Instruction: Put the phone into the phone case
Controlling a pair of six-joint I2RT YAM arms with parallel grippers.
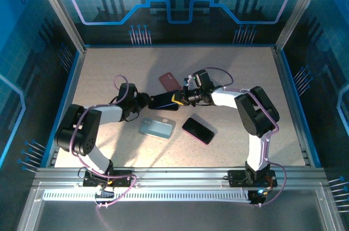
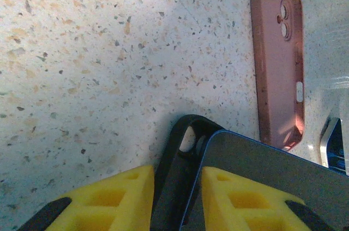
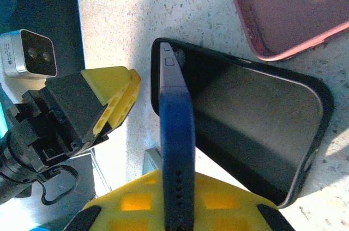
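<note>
The right gripper is clamped on the blue phone, holding it on edge and tilted into the black case at mid-table. The left gripper stands narrow at the case's left end; I cannot tell whether it pinches the case.

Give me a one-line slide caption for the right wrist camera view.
Right gripper holds the blue phone on edge, angled into the black case on the table beside a pink case.
</note>
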